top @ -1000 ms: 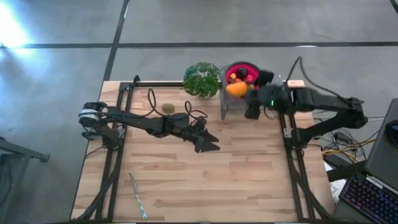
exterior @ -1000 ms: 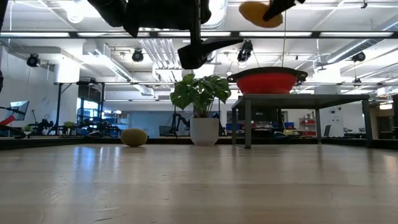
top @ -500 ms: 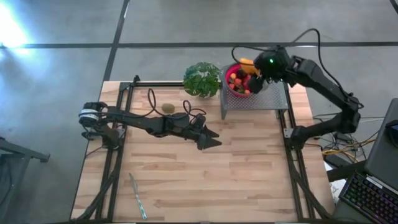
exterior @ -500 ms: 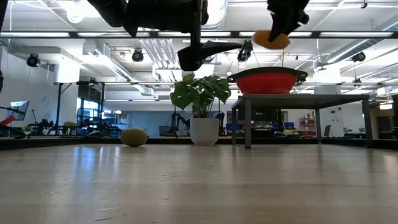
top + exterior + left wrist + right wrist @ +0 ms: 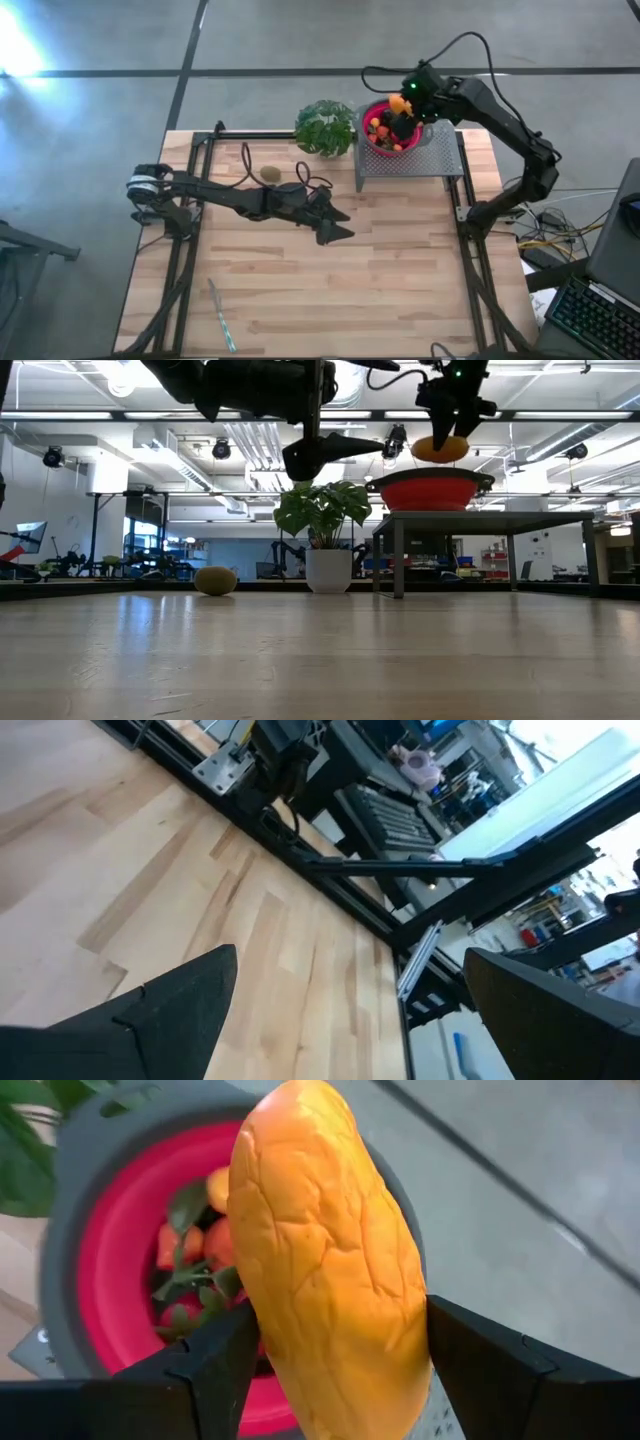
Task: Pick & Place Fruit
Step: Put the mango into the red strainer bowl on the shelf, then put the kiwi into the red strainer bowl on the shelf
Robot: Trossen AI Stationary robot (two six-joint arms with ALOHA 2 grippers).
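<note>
Red bowl (image 5: 385, 146) of small fruits (image 5: 381, 127), yellow-orange piece (image 5: 330, 1260) just above

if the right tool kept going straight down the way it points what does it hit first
Most likely the fruit piled in the red bowl. The right tool hangs above the bowl, pointing down into it, with the yellow-orange piece between its fingers, so that piece would touch first. Depth is unclear.

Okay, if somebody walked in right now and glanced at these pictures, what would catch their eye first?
Most striking is the elongated yellow-orange toy fruit between the fingers of the right pincer, above the red bowl with a dark rim heaped with small fruits on the grey mesh stand at the table's far edge. Next, the olive-brown kiwi lies alone on the wooden table, near the open, empty left pincer.
</note>
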